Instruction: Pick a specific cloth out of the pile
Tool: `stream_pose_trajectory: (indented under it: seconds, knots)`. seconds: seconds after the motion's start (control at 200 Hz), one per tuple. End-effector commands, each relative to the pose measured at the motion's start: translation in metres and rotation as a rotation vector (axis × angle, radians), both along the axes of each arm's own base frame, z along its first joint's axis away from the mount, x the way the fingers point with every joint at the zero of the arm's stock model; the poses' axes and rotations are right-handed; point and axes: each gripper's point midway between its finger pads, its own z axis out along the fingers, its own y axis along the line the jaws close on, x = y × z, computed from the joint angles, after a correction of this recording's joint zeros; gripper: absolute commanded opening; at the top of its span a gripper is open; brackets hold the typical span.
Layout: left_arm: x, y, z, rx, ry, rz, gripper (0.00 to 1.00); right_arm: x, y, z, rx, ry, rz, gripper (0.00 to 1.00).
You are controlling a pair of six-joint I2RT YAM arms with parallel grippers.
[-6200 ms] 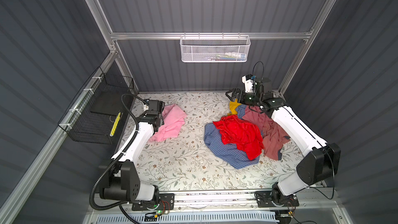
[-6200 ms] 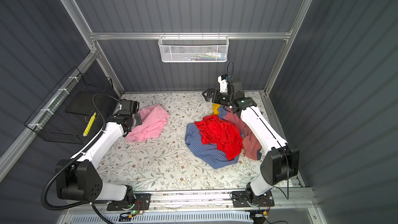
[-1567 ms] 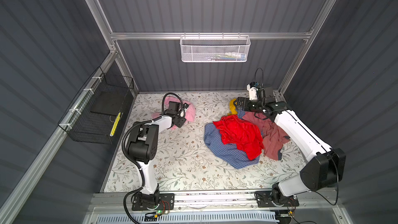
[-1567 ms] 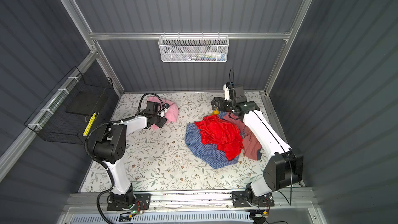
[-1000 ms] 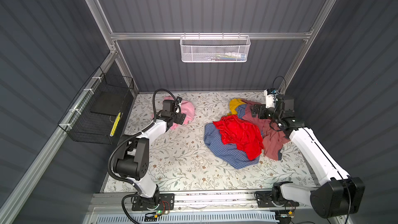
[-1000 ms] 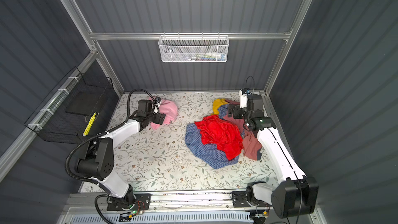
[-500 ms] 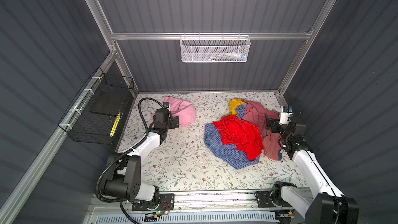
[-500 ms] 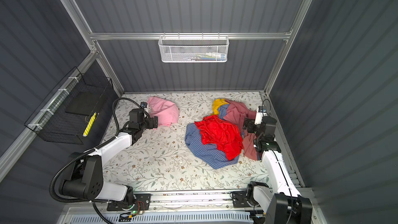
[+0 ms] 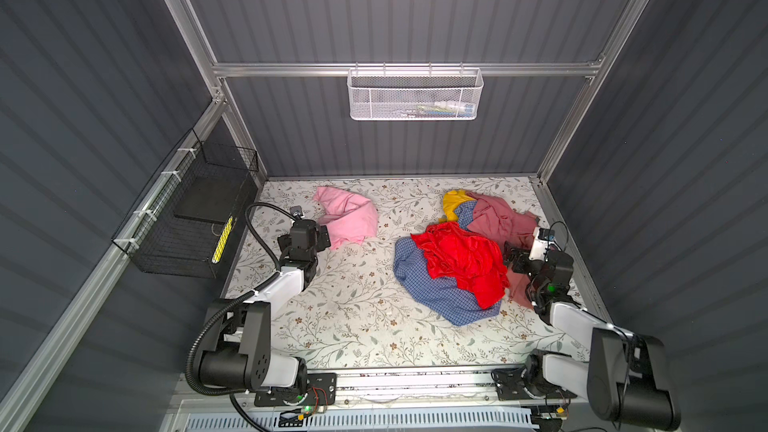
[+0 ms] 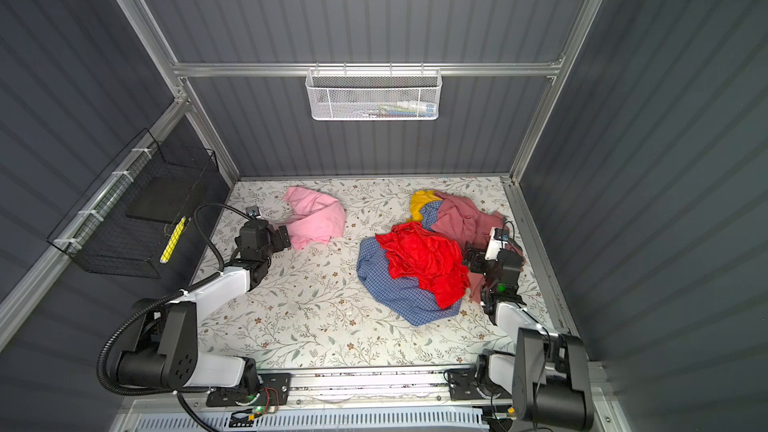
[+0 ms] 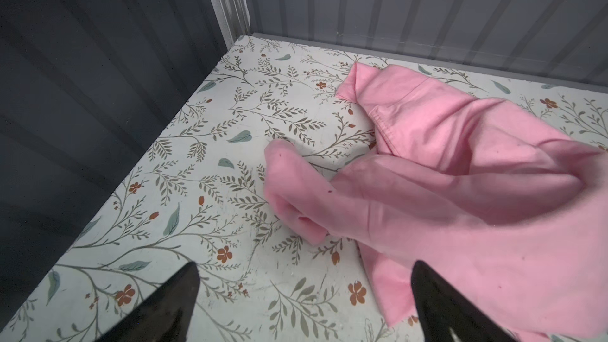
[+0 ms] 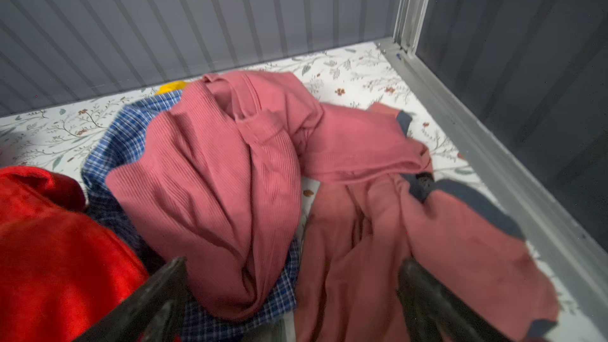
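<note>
Looking from the pile, we find the cloth well apart on the table, towards the left arm, its long axis slanting towards the pile; our left fingers, spread wide and empty, sit at its edge away from the pile, far nearer than the likewise parted right fingers

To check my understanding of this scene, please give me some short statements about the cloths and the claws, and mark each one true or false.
1. The pink cloth lies apart from the pile. True.
2. The left claw is shut on the pink cloth. False: it is open at the cloth's edge, gripping nothing.
3. The red cloth lies on the blue checked cloth. True.
4. The white mesh basket stands on the table. False: it hangs on the back wall.
5. The right claw is open. True.
</note>
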Motion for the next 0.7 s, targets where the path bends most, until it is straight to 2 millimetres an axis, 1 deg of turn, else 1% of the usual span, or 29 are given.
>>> stream_pose_trajectory:
  seconds: [0.0, 0.105, 0.17, 0.22, 0.28, 0.335, 0.465, 0.565, 0.635, 0.695]
  knots:
    - [-0.008, 0.009, 0.003, 0.006, -0.036, 0.054, 1.0, 0.015, -0.003, 0.036, 0.005, -0.175, -0.011, 0.99]
    - [-0.019, 0.017, 0.003, 0.027, -0.042, 0.089, 1.0, 0.021, -0.001, 0.031, 0.004, -0.176, 0.004, 0.99]
    - [-0.025, 0.022, 0.002, 0.04, -0.048, 0.108, 1.0, 0.024, -0.002, 0.023, 0.006, -0.163, 0.0, 0.99]
    - [-0.027, 0.024, 0.001, 0.045, -0.051, 0.114, 1.0, 0.027, 0.0, 0.022, -0.001, -0.17, 0.01, 0.99]
    - [-0.029, 0.024, 0.0, 0.049, -0.053, 0.115, 1.0, 0.028, 0.002, 0.015, -0.01, -0.152, 0.016, 0.99]
    - [-0.029, 0.025, -0.001, 0.051, -0.054, 0.115, 1.0, 0.031, 0.003, 0.016, -0.01, -0.167, 0.017, 0.99]
    - [-0.026, 0.023, -0.005, 0.051, -0.066, 0.108, 1.0, 0.034, 0.008, 0.013, -0.022, -0.134, 0.04, 0.99]
    - [-0.02, 0.02, -0.007, 0.05, -0.09, 0.091, 1.0, 0.039, 0.016, 0.012, -0.041, -0.11, 0.078, 0.99]
    - [-0.015, 0.018, -0.008, 0.052, -0.116, 0.08, 1.0, 0.039, 0.018, 0.011, -0.054, -0.109, 0.077, 0.99]
    - [-0.011, 0.016, -0.01, 0.075, -0.097, 0.057, 1.0, 0.039, 0.018, 0.011, -0.054, -0.108, 0.077, 0.99]
